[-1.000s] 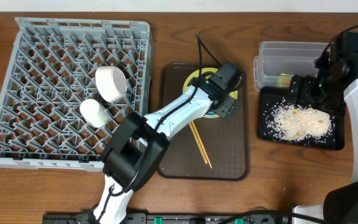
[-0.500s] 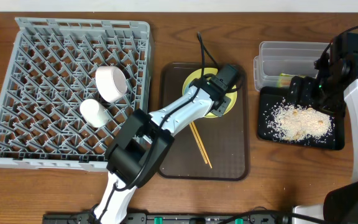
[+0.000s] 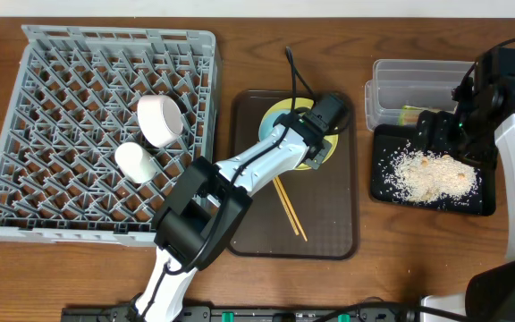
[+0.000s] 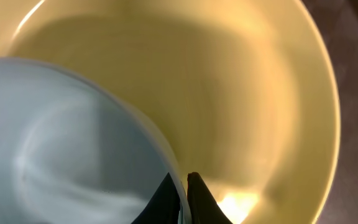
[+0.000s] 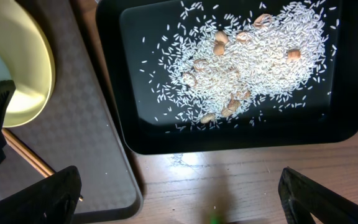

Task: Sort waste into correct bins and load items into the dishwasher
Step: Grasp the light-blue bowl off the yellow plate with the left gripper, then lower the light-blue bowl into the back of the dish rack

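A light blue bowl (image 4: 61, 143) sits in the round yellow plate (image 4: 247, 93) on the brown serving tray. My left gripper (image 4: 181, 182) is shut on the bowl's rim, one finger inside and one outside. In the overhead view the left gripper (image 3: 322, 143) covers most of the plate (image 3: 278, 114). White rice-like crumbs (image 3: 432, 174) lie in the black tray (image 3: 381, 188). My right gripper (image 5: 179, 199) hangs open over the wood beside that tray, holding nothing. A green-and-yellow wrapper (image 3: 409, 113) lies in the clear tub (image 3: 384, 76). Two chopsticks (image 3: 289, 207) lie on the serving tray.
The grey dish rack (image 3: 61, 197) fills the left side and holds a white bowl (image 3: 159, 121) and a small white cup (image 3: 135, 161). The dark brown serving tray (image 3: 329, 224) lies between the rack and the bins. A black cable (image 3: 291, 72) loops above it.
My left gripper has closed onto the light blue bowl's rim and shifted slightly. The right arm has stayed still.
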You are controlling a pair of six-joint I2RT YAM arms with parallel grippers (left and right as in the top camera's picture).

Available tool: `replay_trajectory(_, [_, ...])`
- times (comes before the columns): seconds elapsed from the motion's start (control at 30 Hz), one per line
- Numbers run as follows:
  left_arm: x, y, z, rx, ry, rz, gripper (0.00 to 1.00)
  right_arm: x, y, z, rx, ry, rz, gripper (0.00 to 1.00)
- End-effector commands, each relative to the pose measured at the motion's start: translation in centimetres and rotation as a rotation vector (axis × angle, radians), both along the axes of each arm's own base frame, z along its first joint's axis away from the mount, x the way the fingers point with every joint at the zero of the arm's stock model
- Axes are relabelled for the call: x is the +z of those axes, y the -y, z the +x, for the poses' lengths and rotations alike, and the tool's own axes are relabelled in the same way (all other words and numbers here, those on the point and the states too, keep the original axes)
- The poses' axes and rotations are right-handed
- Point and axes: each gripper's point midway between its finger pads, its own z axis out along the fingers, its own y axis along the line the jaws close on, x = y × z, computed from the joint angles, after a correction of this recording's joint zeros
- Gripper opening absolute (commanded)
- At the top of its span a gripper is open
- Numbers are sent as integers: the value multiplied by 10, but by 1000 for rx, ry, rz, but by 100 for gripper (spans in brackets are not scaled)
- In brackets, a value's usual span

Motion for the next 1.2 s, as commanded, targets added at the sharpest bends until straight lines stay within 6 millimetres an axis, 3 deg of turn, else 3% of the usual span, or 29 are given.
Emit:
replay_trajectory(0.0, [41, -6, 11, 22, 90, 16, 8, 10, 4, 1, -14, 32, -14, 99])
replay_trajectory(0.27, [92, -36, 20, -15, 229, 155, 8, 10, 4, 1, -15, 33, -14, 99])
replay_trajectory(0.4, [121, -42, 23, -7, 277, 127, 8, 10, 4, 1, -15, 33, -15, 99])
replay_trajectory(0.53, [151, -65, 35, 51, 313, 69, 8, 10, 4, 1, -15, 32, -15, 99])
replay_trajectory(0.67, [169, -85, 44, 40, 250, -102, 8, 10, 4, 1, -15, 32, -14, 99])
replay_trajectory(0.83, [187, -118, 60, 50, 136, -437, 8, 10, 4, 0, -15, 29, -14, 99])
replay_trajectory(0.97, [208, -152, 76, 44, 107, -698, 8, 10, 4, 0, -15, 28, -14, 99])
replay_trajectory(1.07, [236, -193, 87, 3, 134, -945, 8, 10, 4, -1, -15, 26, -13, 99])
replay_trajectory(1.17, [245, -210, 93, -8, 124, -1070, 8, 10, 4, -1, -15, 25, -13, 99])
